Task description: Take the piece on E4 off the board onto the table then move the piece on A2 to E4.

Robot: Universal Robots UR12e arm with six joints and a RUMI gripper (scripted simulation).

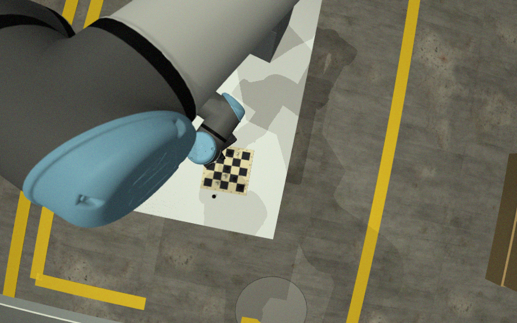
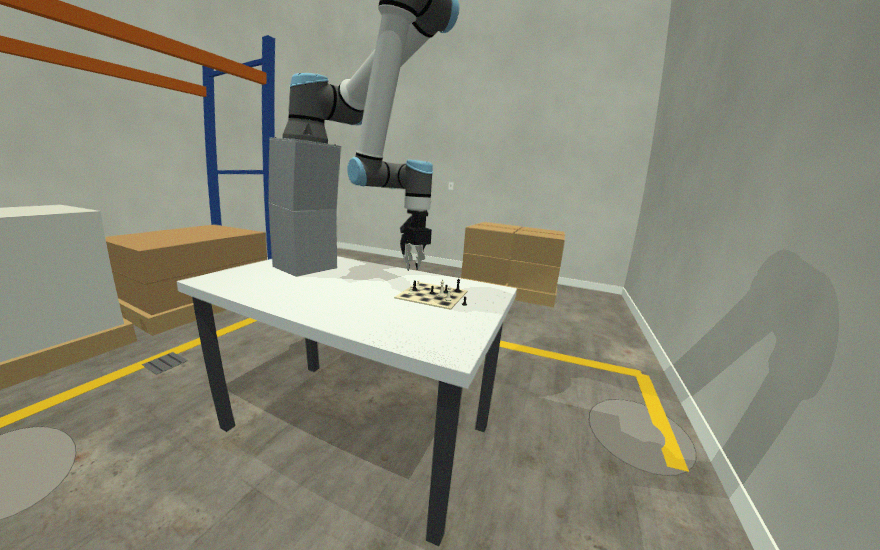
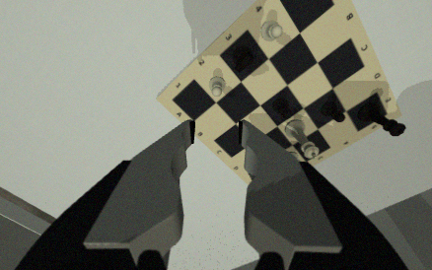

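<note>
The chessboard (image 1: 251, 160) (image 2: 399, 296) (image 3: 170, 99) lies on the table. A small white pawn (image 3: 217, 86) stands upright on A2; the arm hides it in the top view. E4 (image 3: 341, 132) is a bare light square. A black pawn (image 1: 213, 196) (image 2: 464, 301) stands upright on the table, just off the board's E side. My gripper (image 2: 413, 267) (image 3: 216, 122) is partly open and empty, with a narrow gap between its fingers. It hangs well above the table by the board's A side. In the wrist view its tips appear just below the A2 pawn.
Near E4 stand a tall black piece (image 3: 396, 128) on E5, a black piece (image 3: 337, 115) on D4 and a tall white piece (image 3: 310, 150) on D3. A3 and C3 hold black pieces and A4 a white pawn (image 3: 272, 31). A grey pedestal (image 2: 304, 204) carries the arm.
</note>
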